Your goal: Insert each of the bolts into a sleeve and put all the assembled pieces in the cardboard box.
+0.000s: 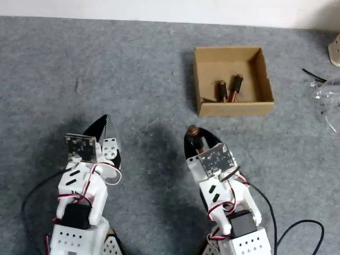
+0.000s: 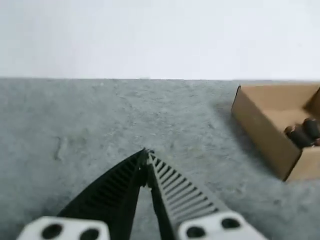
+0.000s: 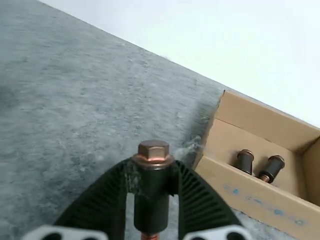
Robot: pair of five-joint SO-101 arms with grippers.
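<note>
A copper-headed bolt (image 3: 153,153) seated in a dark sleeve (image 3: 150,197) stands upright, clamped between the fingers of the right gripper (image 3: 152,172). It is near the front wall of the open cardboard box (image 1: 234,109), outside it. Two assembled pieces (image 1: 228,89) lie side by side on the box floor. The left gripper (image 2: 146,161) sits well apart over the grey felt table (image 1: 133,74), its fingers pressed together on nothing
</note>
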